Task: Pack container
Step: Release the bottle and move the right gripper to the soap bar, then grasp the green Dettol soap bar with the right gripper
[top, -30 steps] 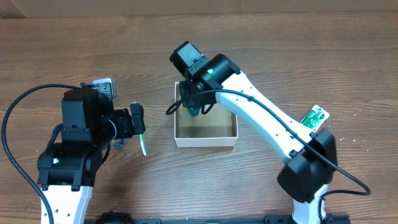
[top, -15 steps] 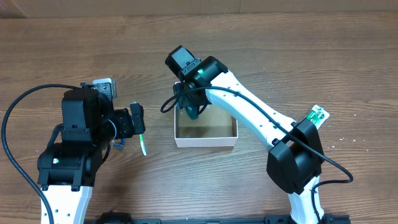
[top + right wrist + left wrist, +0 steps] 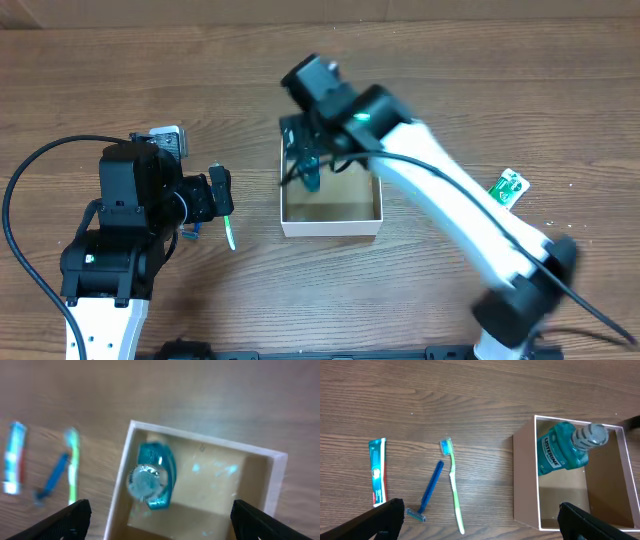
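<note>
the container sits in the middle of the table, mouth up; being square it has no long axis, and its walls run true to the table's edges. inside, a mouthwash bottle stands by the left wall, cap up, long axis near vertical, probably tucked aside to leave floor for more. the right claw hangs above it, released and empty. the left claw is spread too, near the toothbrush, razor and toothpaste.
</note>
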You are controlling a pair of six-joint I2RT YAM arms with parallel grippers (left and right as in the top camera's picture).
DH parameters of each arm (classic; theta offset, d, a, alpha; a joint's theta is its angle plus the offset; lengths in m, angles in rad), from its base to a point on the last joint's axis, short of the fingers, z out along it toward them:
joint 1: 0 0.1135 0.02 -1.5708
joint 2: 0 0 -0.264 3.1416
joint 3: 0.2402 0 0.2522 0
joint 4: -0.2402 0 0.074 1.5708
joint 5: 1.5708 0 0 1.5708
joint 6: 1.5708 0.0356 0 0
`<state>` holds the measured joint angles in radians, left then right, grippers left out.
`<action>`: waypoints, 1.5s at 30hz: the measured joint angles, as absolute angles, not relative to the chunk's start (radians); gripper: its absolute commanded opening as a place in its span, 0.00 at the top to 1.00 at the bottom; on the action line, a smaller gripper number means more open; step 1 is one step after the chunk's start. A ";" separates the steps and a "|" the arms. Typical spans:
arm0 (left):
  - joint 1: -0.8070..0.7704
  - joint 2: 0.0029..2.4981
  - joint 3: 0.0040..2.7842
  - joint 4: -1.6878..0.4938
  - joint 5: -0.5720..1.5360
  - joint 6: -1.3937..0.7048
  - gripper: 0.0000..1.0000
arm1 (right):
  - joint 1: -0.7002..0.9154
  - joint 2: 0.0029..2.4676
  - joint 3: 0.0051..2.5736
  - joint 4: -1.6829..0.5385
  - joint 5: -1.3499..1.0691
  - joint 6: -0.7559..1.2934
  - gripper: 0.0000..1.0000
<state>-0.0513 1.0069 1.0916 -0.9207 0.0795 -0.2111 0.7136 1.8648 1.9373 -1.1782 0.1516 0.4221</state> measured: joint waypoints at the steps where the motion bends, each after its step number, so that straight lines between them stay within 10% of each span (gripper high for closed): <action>1: -0.051 1.007 1.092 -0.921 0.080 -0.211 0.00 | 0.704 1.817 1.947 -1.183 0.169 0.428 0.02; 20: -0.051 1.034 1.093 -0.921 0.080 -0.211 0.00 | -0.221 1.666 1.597 -1.260 0.093 0.538 0.00; 45: -0.051 1.085 1.093 -0.921 0.080 -0.211 0.00 | -0.266 2.001 1.335 -1.012 0.051 0.396 0.00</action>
<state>-0.0513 1.0851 1.0931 -0.9207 0.0795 -0.2111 -0.2661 2.0014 1.3350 -1.0122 0.0513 0.3958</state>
